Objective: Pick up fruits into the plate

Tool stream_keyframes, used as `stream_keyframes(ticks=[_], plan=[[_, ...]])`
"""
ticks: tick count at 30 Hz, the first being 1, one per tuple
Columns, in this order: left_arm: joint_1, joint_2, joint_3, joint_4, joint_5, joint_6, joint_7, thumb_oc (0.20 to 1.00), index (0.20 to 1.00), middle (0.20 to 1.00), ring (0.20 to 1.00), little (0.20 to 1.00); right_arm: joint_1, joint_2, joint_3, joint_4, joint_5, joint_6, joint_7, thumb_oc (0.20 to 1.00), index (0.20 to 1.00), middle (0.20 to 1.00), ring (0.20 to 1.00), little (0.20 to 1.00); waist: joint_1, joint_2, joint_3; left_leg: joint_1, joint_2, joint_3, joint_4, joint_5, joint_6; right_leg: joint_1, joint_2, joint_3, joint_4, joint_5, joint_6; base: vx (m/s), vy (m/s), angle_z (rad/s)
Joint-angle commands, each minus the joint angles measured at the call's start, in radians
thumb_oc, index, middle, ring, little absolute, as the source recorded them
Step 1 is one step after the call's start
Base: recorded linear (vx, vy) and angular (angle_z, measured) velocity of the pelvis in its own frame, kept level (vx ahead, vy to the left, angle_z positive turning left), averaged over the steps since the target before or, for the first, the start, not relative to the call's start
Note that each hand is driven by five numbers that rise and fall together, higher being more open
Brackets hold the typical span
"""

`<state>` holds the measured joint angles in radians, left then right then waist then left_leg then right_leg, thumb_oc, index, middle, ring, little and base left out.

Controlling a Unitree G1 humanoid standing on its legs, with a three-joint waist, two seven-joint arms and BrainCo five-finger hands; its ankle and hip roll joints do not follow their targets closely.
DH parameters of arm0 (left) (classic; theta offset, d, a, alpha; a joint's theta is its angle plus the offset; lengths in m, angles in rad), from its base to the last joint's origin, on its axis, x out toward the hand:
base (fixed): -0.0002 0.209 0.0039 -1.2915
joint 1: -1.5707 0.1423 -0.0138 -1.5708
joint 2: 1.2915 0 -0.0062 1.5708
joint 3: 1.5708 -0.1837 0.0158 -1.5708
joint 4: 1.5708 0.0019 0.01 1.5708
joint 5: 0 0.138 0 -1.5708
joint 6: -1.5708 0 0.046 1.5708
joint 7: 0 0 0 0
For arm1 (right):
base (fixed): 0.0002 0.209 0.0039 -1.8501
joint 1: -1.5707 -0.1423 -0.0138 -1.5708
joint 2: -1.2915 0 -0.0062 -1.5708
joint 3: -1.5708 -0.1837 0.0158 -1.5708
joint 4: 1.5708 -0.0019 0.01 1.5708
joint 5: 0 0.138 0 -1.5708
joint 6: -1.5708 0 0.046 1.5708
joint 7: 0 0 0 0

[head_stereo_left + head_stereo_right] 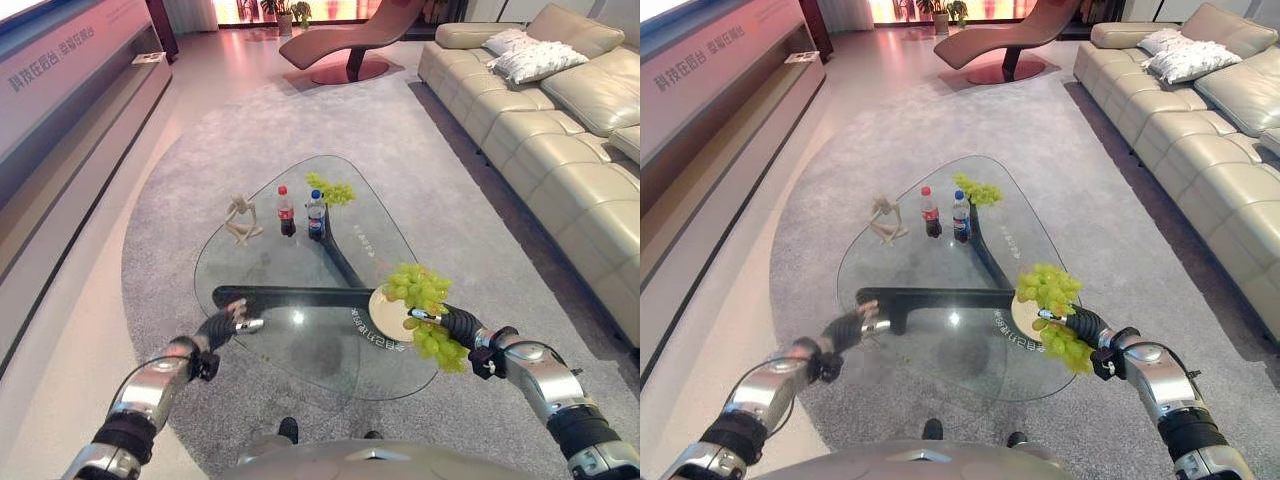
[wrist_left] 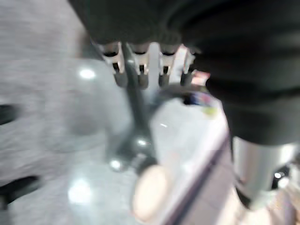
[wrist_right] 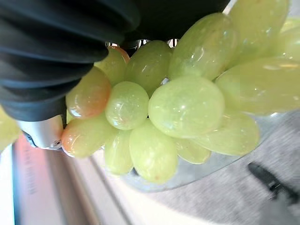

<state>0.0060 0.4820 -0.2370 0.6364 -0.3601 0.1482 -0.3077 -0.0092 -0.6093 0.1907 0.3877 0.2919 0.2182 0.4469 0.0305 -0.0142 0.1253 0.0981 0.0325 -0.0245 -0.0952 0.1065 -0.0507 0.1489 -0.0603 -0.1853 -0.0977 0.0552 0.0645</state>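
While the plate [image 1: 385, 312] is sitting empty on the glass table [image 1: 260, 275], the right hand [image 1: 452, 324] is holding a bunch of grapes at the table's edge in the left eye view, and the left hand [image 1: 228, 326] is hovering with relaxed fingers. Farther off, more grapes [image 1: 978, 192] are lying beside two bottles [image 1: 945, 214] and a figurine [image 1: 885, 219] in the right eye view. Up close, the right wrist view is showing grapes pressing against the dark cover, hiding the fingers.

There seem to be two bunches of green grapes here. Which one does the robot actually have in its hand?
The bunch at the table's near right edge, hanging from the right hand. Another bunch lies beyond the bottles.
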Motion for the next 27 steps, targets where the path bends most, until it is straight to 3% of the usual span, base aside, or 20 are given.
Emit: stream_keyframes(ticks=[1, 10, 16, 19, 27], plan=[[-0.065, -0.028, 0.0, 0.176, 0.1, -0.072, 0.062, 1.0, 1.0, 1.0, 1.0, 1.0, -0.148, -0.024, -0.012, 0.068, -0.042, -0.082, -0.088, 0.2, 0.2, 0.2, 0.2, 0.2, 0.028, -0.016, 0.043, 0.092, -0.004, 0.067, 0.018, -0.197, 0.004, 0.033, -0.048, -0.034, 0.04, -0.098, 0.057, -0.01, -0.09, 0.02], [-0.166, -0.08, -0.073, 0.51, 0.168, -0.107, 0.207, 1.0, 1.0, 1.0, 1.0, 1.0, -0.386, -0.072, 0.111, 0.304, -0.223, -0.043, -0.271, 0.2, 0.2, 0.2, 0.2, 0.2, 0.038, -0.006, 0.123, 0.01, -0.005, 0.024, 0.044, -0.19, 0.01, -0.051, -0.037, -0.009, 0.097, -0.119, 0.04, -0.08, -0.076, 0.05], [-0.202, -0.093, -0.106, 0.523, 0.168, -0.117, 0.213, 1.0, 1.0, 1.0, 1.0, 1.0, -0.488, -0.097, 0.147, 0.407, -0.284, -0.025, -0.315, 0.2, 0.2, 0.2, 0.2, 0.2, 0.046, 0.017, 0.162, -0.015, -0.011, -0.007, 0.05, -0.187, 0.01, -0.076, -0.033, -0.009, 0.118, -0.129, 0.028, -0.07, -0.017, 0.14], [-0.264, -0.101, -0.159, 0.507, 0.134, -0.133, 0.221, 1.0, 1.0, 1.0, 1.0, 1.0, -0.593, -0.119, 0.171, 0.503, -0.303, -0.017, -0.372, 0.2, 0.2, 0.2, 0.2, 0.2, 0.051, 0.053, 0.215, -0.067, -0.021, -0.049, 0.062, -0.174, 0.008, -0.126, -0.033, -0.02, 0.151, -0.143, 0.015, -0.17, 0.021, 0.17], [-0.352, -0.115, -0.236, 0.496, 0.09, -0.16, 0.255, 1.0, 1.0, 1.0, 1.0, 1.0, -0.738, -0.129, 0.215, 0.611, -0.285, -0.013, -0.446, 0.2, 0.2, 0.2, 0.2, 0.2, 0.051, 0.091, 0.303, -0.161, -0.04, -0.086, 0.073, -0.144, 0.006, -0.22, -0.036, -0.031, 0.179, -0.136, -0.003, -0.14, 0.017, 0.1]])
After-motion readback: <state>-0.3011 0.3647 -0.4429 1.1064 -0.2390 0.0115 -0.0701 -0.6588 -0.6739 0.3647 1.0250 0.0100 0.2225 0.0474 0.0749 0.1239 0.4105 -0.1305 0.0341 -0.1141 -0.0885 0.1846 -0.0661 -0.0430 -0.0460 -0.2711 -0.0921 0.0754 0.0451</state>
